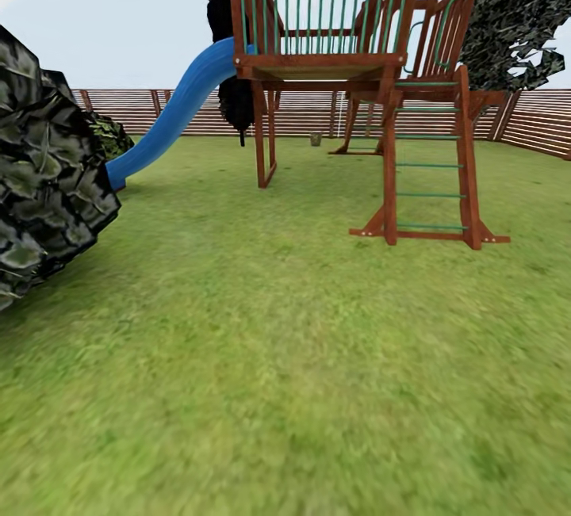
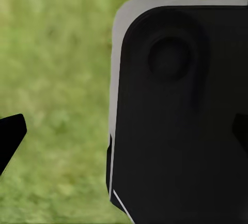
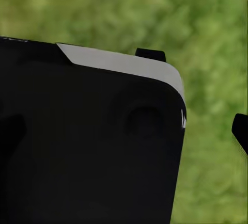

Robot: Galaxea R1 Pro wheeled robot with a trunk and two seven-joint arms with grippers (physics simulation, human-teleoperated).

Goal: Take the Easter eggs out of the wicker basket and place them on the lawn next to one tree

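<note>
The Easter eggs are out of view. Far off by the fence, a small grey-brown bucket-shaped thing (image 1: 315,138) stands on the lawn (image 1: 262,357); it is too small to tell whether it is the wicker basket. Dark blocky foliage flecked whitish-green, a tree's crown (image 1: 519,17), hangs at the upper right with its trunk hidden. In the left wrist view my left gripper (image 2: 124,133) is open, its black fingertips (image 2: 11,133) at the picture's edges, over grass and a black robot panel (image 2: 181,115). My right gripper (image 3: 124,131) looks open too, one fingertip (image 3: 241,130) showing beside the same kind of panel.
A wooden playset (image 1: 357,64) with a green-runged ladder (image 1: 432,183) and a blue slide (image 1: 170,116) stands ahead. A big clump of dark foliage (image 1: 40,183) sits close on the left. A reddish slatted fence (image 1: 317,112) closes the garden behind.
</note>
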